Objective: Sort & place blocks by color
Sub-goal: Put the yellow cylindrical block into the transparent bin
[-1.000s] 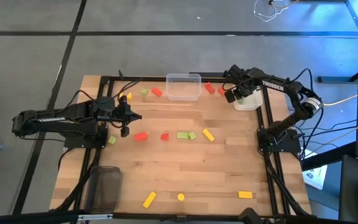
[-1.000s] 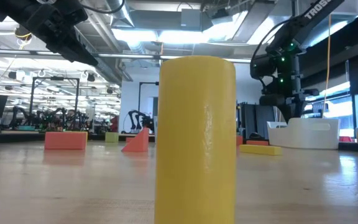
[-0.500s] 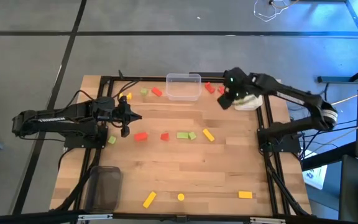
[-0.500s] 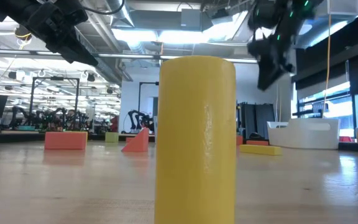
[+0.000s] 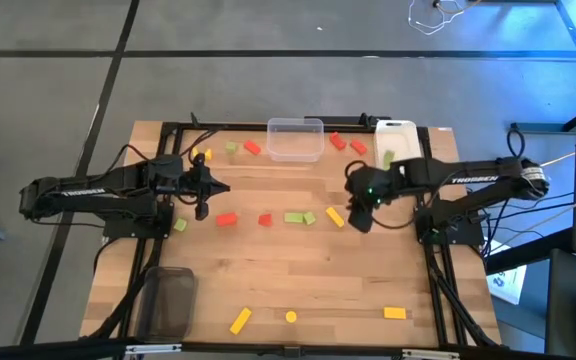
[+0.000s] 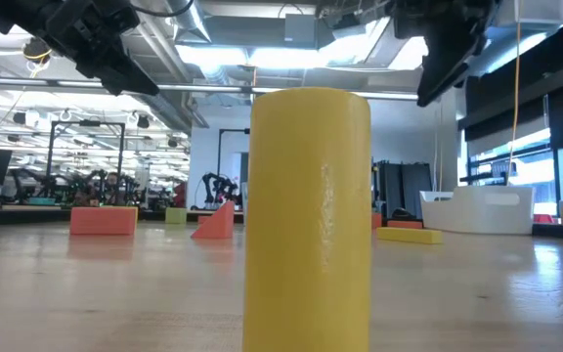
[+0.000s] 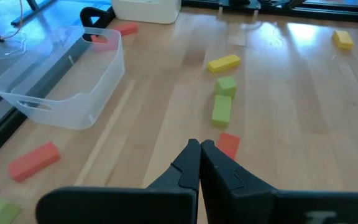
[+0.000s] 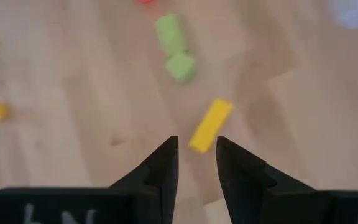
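My desk (image 5: 298, 270) is pale wooden planking edged by a black metal frame (image 5: 168, 128), and it stands on a grey floor (image 5: 58, 90) crossed by dark seams. A loose white cable (image 5: 438, 15) lies on that floor beyond the far edge, where bluish light spills in from one corner. Looking level across the boards, I see a large hall: an open ceiling with pipes and bright light panels (image 6: 262, 54), a dim row of workstations (image 6: 57, 186) far back, and tall windows (image 6: 555, 161) on one side.
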Available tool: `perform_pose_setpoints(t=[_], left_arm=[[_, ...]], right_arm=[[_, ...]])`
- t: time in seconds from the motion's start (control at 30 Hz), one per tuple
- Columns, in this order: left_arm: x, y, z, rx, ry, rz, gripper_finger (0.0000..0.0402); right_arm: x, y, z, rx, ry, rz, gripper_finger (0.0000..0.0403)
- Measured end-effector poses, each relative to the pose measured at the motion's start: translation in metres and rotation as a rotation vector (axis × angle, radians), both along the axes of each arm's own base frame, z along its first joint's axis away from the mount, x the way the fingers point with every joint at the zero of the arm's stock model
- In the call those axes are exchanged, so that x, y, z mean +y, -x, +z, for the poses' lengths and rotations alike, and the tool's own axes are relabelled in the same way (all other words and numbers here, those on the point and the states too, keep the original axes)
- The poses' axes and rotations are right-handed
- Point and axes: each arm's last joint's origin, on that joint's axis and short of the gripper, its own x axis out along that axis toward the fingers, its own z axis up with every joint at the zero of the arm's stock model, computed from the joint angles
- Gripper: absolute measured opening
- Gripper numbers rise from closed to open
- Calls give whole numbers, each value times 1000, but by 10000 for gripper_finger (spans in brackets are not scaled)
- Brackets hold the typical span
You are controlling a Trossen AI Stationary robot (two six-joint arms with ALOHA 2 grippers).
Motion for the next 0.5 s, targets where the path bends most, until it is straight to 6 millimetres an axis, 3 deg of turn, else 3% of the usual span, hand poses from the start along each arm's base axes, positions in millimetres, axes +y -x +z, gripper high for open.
perform_pose_setpoints(t=[0.13, 0.27, 0.5], left_arm=[[0, -1, 2, 10, 0, -1, 0], [-1, -3, 21, 31, -12, 11, 0], [-6, -23, 50, 295, -2, 11, 0]], right_arm=[[16, -1, -1, -6, -35, 79, 107], [25, -3, 1, -35, -43, 121, 107], [32, -8, -4, -20, -78, 175, 107]])
